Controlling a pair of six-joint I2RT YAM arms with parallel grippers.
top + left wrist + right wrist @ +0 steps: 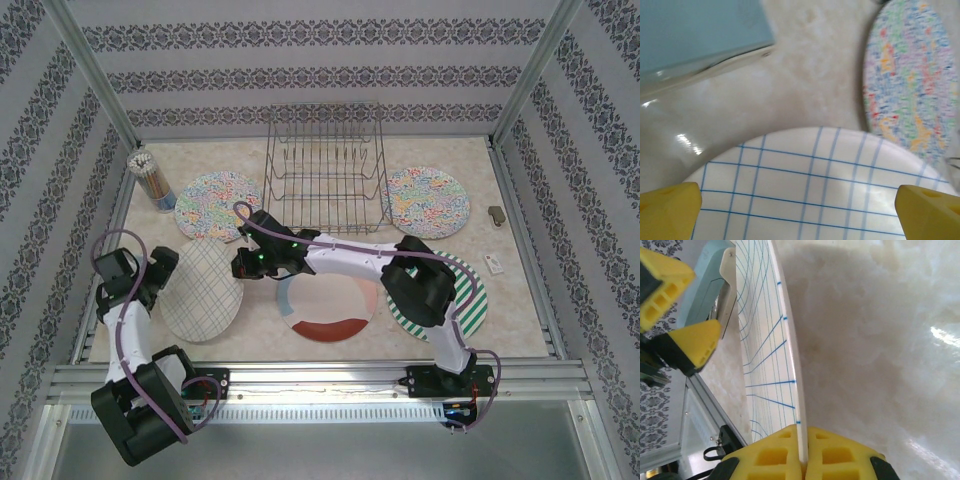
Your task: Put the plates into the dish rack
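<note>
Top external view: the rack (325, 165), an open basket of thin dark wire with upright prongs, stands at the back middle of the table (520, 320) with no plate in it. A round left floral plate (218, 205) lies flat just beside the rack on one side and a right floral plate (425, 200) on the other, both densely speckled in many colours. Nearer the arms, the cream plate (325, 305) with blue, pink and rust rim blocks lies flat in the middle, and the striped plate (470, 300), green and white, lies partly under the right arm. The checked plate (203, 295) is pale, smooth and glossy with thin blue lines; it looks oval and tilted. The right gripper (243, 264) is clamped on its right rim, and the right wrist view shows the yellow ribbed fingers (775, 457) pressed together on the thin white edge of the plate (765, 340). The left gripper (165, 268) stands at the plate's left side with its jaws wide apart; in the left wrist view its yellow tips (670, 210) flank the plate's face (805, 170). A cup (152, 180) of pencils stands at the back left. The table is pale beige, marbled and shiny. Walls (300, 60) carry grey bands of dark ornament, and a bare metal frame (320, 378) edges the table.
</note>
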